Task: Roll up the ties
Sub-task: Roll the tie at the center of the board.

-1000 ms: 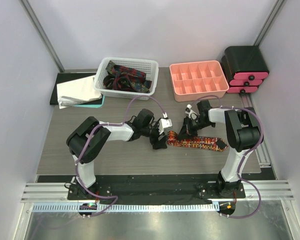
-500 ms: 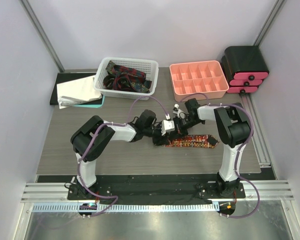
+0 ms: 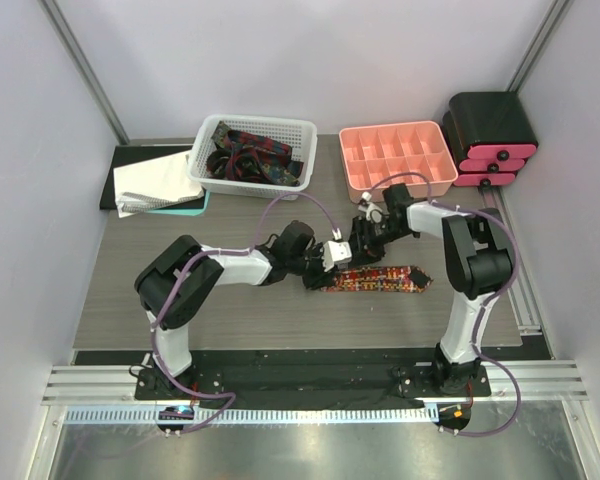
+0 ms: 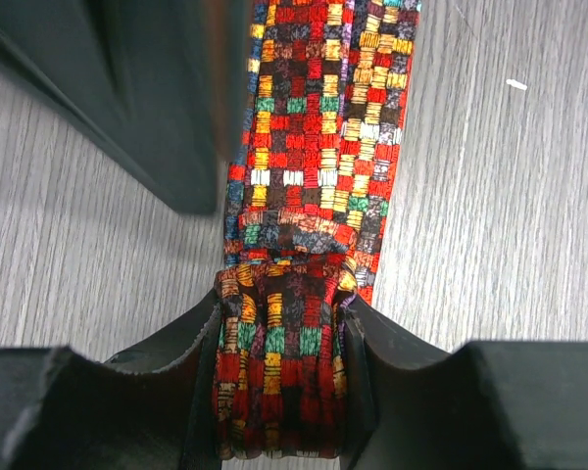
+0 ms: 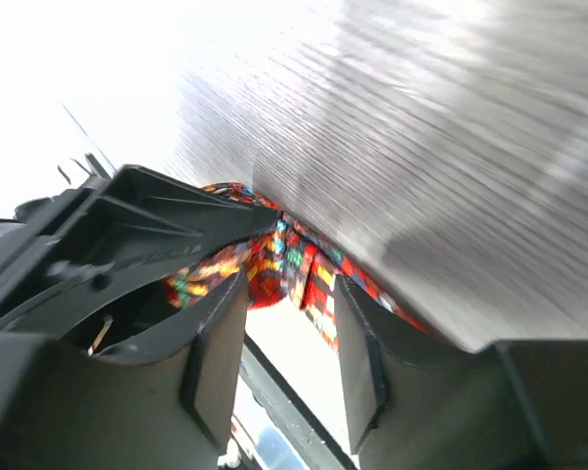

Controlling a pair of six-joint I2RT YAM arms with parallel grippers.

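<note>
A red tie with a multicoloured checked print (image 3: pixel 380 279) lies flat on the grey table, pointing right. Its left end is rolled up. My left gripper (image 3: pixel 327 272) is shut on that roll, which sits between the jaws in the left wrist view (image 4: pixel 279 377), with the flat tie (image 4: pixel 323 117) running away from it. My right gripper (image 3: pixel 366 238) hovers just behind the roll, tilted, jaws apart. In the right wrist view the tie (image 5: pixel 286 262) shows just past my open right gripper (image 5: pixel 289 294), and the left gripper's body (image 5: pixel 127 245) is close at left.
A white basket (image 3: pixel 298 130) at the back holds several more ties (image 3: pixel 250 155). A pink divided tray (image 3: pixel 395 160) and a black drawer unit with pink fronts (image 3: pixel 490 140) stand back right. Folded cloths (image 3: pixel 155 182) lie back left.
The flat part of the tie has grown shorter, its right end drawn leftwards. My right gripper swung in towards the roll and then lifted back. The left gripper closed on the rolled end.
</note>
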